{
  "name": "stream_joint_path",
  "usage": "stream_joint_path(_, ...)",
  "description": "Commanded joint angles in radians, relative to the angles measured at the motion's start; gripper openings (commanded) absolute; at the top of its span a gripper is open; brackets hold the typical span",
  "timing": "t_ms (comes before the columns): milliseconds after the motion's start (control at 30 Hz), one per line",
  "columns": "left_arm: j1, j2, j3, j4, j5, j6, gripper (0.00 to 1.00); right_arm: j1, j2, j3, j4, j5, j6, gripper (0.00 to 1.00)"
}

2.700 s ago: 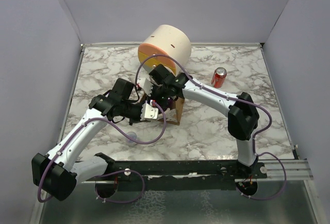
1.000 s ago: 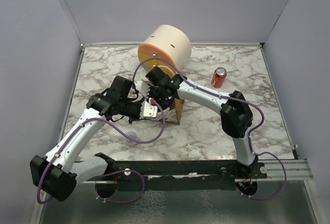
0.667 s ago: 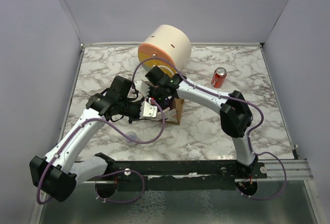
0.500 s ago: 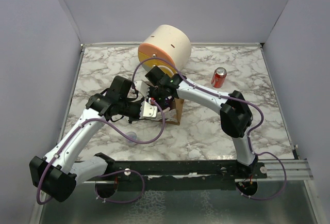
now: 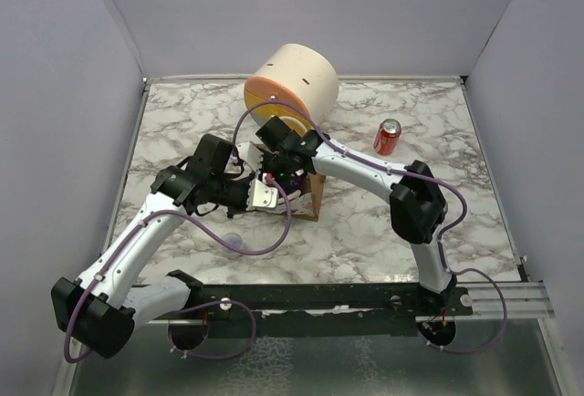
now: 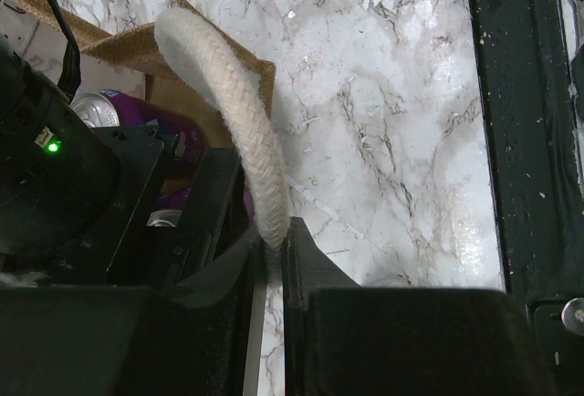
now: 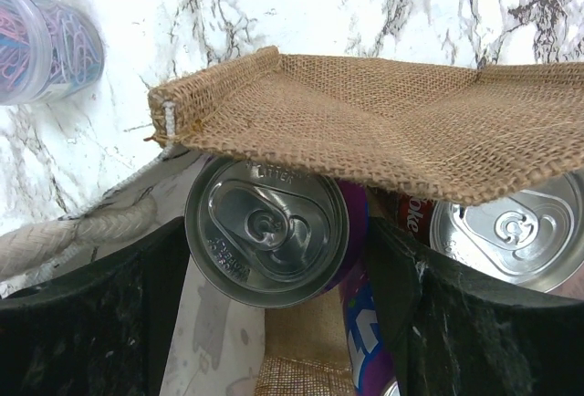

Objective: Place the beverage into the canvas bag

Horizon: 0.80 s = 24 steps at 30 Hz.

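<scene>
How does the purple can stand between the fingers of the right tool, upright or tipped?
Upright, roughly. The right wrist view looks down onto the round top of the purple can, between the open fingers of the right tool, with the marble table beyond.

The beverage (image 7: pixel 266 229) sits in the canvas bag (image 7: pixel 365 122) (cylinder (image 5: pixel 292 86) behind, lone can (image 5: pixel 389 137) rightward).

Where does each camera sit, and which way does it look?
Top view: above and behind the bases, looking down on the table; both arms show, meeting at the bag.
Left wrist: looks along the left end effector, shut on the bag's white handle.
Right wrist: looks down into the bag; the right end effector is open around a purple can.
Shared: both wrist views show bag and purple can.
</scene>
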Motion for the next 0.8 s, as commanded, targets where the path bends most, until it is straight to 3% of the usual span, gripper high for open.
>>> stream_joint_path(0,0.003,-0.024,0.018,-0.023,0.050,0.000,0.00,0.013,-0.031,0.031,0.001,-0.026,0.006,0.76)
stream_joint_path(233,0.004,-0.025,0.014,-0.024,0.050,0.002,0.00,0.013,-0.056,0.036,-0.006,-0.013,-0.004,0.82)
stream_joint_path(767,0.005,-0.030,0.011,-0.029,0.047,0.008,0.00,0.013,-0.122,0.037,0.004,0.008,-0.001,0.83)
